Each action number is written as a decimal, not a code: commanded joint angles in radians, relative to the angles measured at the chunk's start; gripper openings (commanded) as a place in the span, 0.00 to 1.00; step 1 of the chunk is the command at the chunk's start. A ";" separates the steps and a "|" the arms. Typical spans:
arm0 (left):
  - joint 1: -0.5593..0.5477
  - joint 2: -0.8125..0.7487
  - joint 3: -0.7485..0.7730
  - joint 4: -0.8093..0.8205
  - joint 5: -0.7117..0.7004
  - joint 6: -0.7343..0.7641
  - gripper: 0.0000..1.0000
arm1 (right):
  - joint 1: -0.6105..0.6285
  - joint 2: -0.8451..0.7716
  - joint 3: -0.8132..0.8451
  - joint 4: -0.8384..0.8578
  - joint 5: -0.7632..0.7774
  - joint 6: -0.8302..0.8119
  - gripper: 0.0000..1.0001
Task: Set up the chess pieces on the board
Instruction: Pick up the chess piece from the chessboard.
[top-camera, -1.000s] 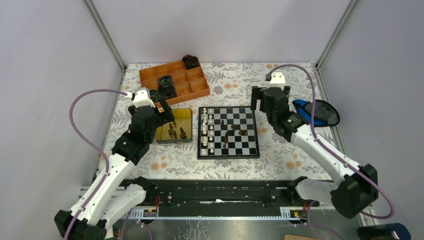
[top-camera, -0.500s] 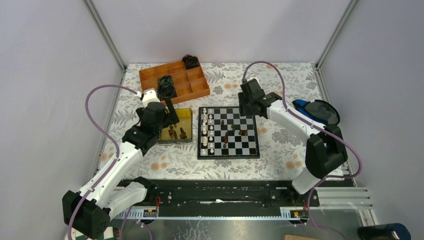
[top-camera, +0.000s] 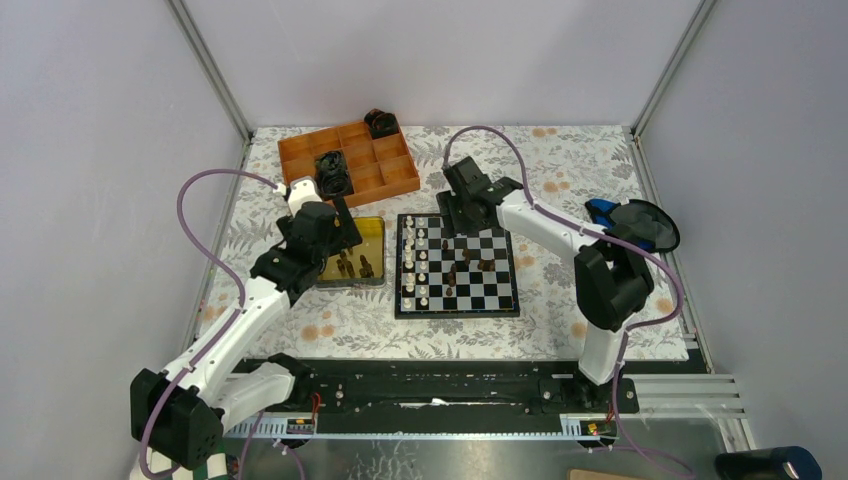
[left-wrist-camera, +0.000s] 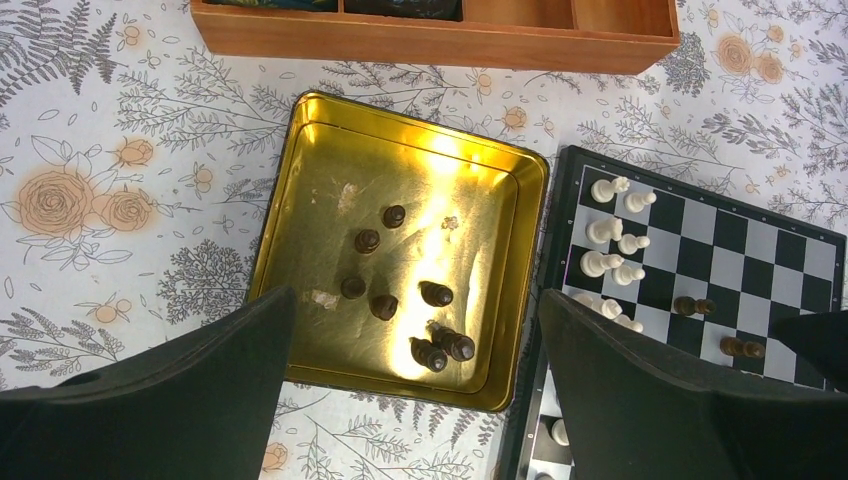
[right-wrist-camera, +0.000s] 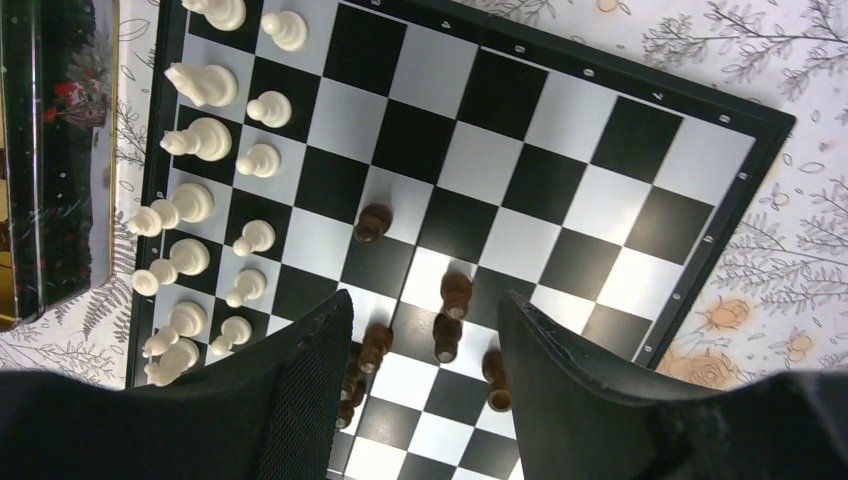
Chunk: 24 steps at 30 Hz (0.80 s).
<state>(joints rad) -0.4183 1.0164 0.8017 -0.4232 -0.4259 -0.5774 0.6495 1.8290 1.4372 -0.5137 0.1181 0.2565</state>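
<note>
The board (top-camera: 495, 290) lies mid-table, with white chess pieces (top-camera: 415, 262) lined up in its two left columns. Several dark chess pieces (right-wrist-camera: 455, 295) sit loose near the board's middle, some toppled. More dark pieces (left-wrist-camera: 436, 294) lie in a gold tin (left-wrist-camera: 400, 150) left of the board. My left gripper (left-wrist-camera: 415, 298) hangs open high over the tin, nothing between its fingers. My right gripper (right-wrist-camera: 425, 300) is open above the board's far part (right-wrist-camera: 600, 150), over the loose dark pieces, touching none.
An orange wooden compartment tray (top-camera: 385, 170) holding black coiled objects (top-camera: 333, 172) stands behind the tin. A blue and black object (top-camera: 632, 225) lies at the right on the floral cloth. Frame posts and grey walls close in the table.
My right arm has swung left from beside the board's right edge to over its far side, its jaws narrowing somewhat. My left arm edged forward over the tin.
</note>
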 joint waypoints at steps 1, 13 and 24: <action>-0.004 -0.002 0.019 0.013 -0.003 -0.022 0.99 | 0.022 0.048 0.092 -0.035 -0.037 -0.016 0.62; -0.004 0.000 0.000 0.020 -0.006 -0.023 0.99 | 0.041 0.159 0.164 -0.054 -0.067 -0.016 0.62; -0.001 0.029 -0.002 0.033 -0.010 -0.009 0.99 | 0.042 0.222 0.199 -0.055 -0.081 -0.019 0.57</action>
<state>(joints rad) -0.4183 1.0367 0.8017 -0.4217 -0.4259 -0.5907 0.6819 2.0411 1.5848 -0.5514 0.0582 0.2489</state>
